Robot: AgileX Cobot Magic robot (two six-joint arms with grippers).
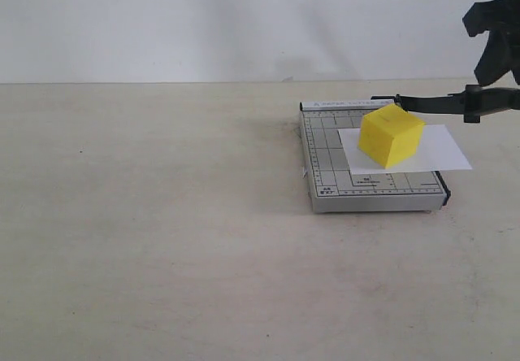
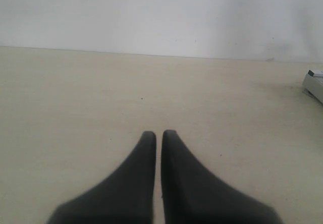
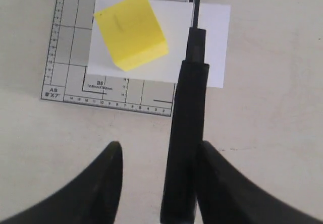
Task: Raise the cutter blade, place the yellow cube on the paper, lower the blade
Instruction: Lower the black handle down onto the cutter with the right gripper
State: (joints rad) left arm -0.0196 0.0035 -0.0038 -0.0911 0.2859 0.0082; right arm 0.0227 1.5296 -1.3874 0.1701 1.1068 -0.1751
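Sitting on the paper (image 1: 443, 154), the yellow cube (image 1: 391, 136) is set inside the cutting edge of the grey base (image 1: 325, 133), so room is left for the raised cutter blade (image 1: 431, 99); the left pincer (image 2: 158, 133) is seen clenched, empty, over the desk (image 2: 75, 108); the right pincer (image 3: 161, 146) is spread, the handle (image 3: 184, 133) below its fingers (image 3: 101, 183).

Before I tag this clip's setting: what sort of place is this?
Likely a robot test bench: plain beige tabletop, blank white wall, and a paper cutter holding paper and a yellow cube.
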